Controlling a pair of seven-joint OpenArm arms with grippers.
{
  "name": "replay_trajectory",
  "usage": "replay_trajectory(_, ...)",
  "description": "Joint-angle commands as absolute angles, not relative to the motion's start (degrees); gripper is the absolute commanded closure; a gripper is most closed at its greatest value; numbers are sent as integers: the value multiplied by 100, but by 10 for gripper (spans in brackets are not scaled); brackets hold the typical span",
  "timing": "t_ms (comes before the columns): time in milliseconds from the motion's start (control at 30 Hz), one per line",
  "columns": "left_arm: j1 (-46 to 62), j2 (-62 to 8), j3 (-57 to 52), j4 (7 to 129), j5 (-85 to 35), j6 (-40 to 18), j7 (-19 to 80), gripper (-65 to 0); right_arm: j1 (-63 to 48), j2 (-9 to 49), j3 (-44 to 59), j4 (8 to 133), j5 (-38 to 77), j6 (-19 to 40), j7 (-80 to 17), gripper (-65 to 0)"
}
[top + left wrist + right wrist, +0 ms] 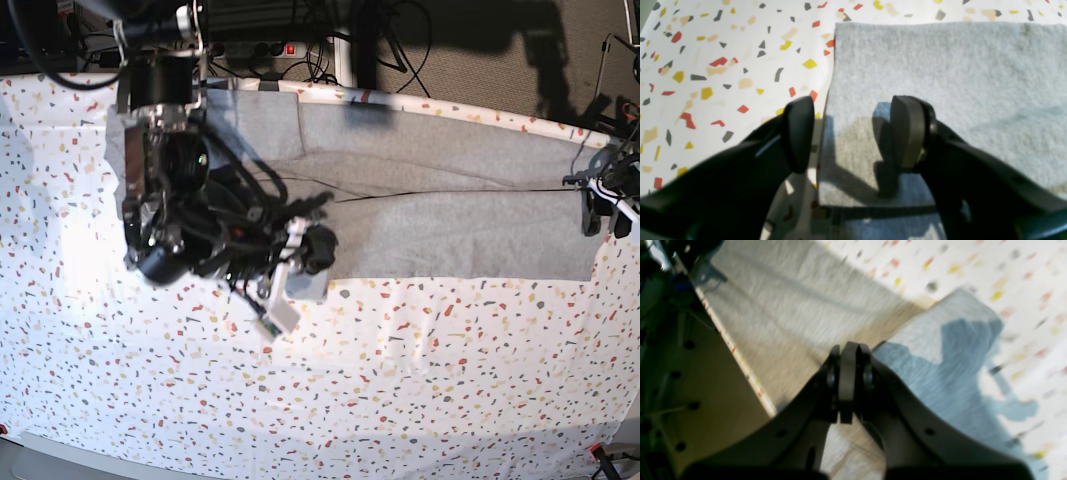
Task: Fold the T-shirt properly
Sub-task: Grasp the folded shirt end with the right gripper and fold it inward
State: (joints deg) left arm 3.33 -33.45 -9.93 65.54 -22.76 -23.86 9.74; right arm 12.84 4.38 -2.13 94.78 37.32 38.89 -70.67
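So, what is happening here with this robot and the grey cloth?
A two-armed robot is folding a grey T-shirt, which lies as a long folded band along the far part of the speckled table. The left gripper hangs open over one corner of the shirt and holds nothing. The right gripper is shut above the other end; whether it pinches cloth cannot be seen. The fold is not finished.

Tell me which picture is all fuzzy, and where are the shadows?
The right wrist view is the fuzzy one: the T-shirt and speckled tabletop smear, with a bluish shadow on the cloth. The left wrist view is sharper; the open left gripper casts dark shadows on the T-shirt. The base view is clear, with a bright glare patch on the tabletop.
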Motion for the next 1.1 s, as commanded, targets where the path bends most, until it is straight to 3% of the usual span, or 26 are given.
replay_trajectory(0,257,-3481,-1057,6637,-2340,-2351,851,-356,1293,353,-224,9692,3940,3920,-6967,0)
replay_trajectory(300,257,-3479,-1057,6637,-2340,-2351,851,-356,196,333,-1031,10534,4053,3920,-6733,0)
replay_trajectory(633,270,-3481,-1057,6637,-2342,-2353,895,-356,75,331,-1186,10543,4051,3918,-6705,0)
replay_trajectory(667,270,-3481,-1057,6637,-2342,-2351,895,-356,75,333,-1186,10543,4051,3918,-6702,-13)
replay_trajectory(767,270,-3483,-1057,6637,-2342,-2351,895,-356,78,333,-1186,10543,4056,3918,-6689,-227)
replay_trajectory(833,270,-3496,-1057,6637,-2344,-2351,895,-356,78,333,-1186,10543,4056,3918,-6692,-319)
replay_trajectory(1067,266,-3828,-1057,6637,-2825,-2351,1160,-357,91,336,-961,10543,4053,3918,-6943,-341)
